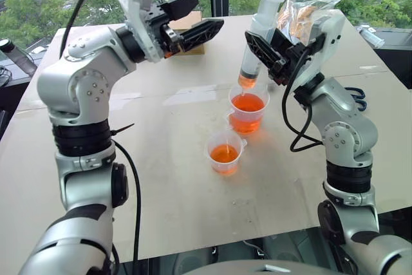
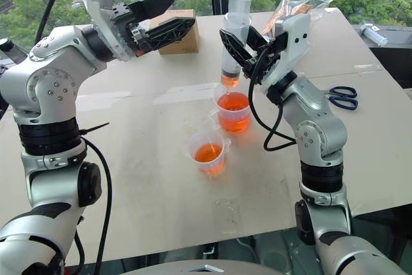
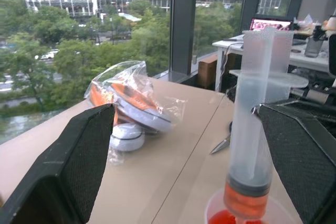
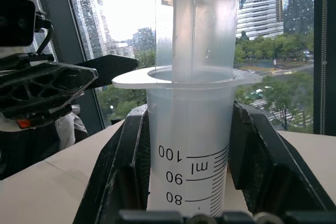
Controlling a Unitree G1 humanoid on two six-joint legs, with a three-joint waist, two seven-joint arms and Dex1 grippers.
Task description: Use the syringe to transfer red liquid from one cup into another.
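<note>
— Where's the syringe [image 1: 259, 37]?
— Upright in the right end effector [image 1: 269, 53], clamped on its barrel — tip over the tall cup [image 1: 248, 109], red liquid [image 1: 248, 103] in both cups.
— And the left end effector [image 1: 192, 20]?
— Wide open, empty, raised above the bench [image 1: 167, 178]; short cup [image 1: 224, 151] nearer.

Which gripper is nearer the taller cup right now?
Right. The right gripper holds the syringe just above the taller cup; the left gripper hangs open, off to its side.

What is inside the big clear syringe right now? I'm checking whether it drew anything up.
A short band of orange-red liquid sits below the plunger seal at the bottom of the large clear plastic syringe. The right gripper covers part of the barrel.
</note>
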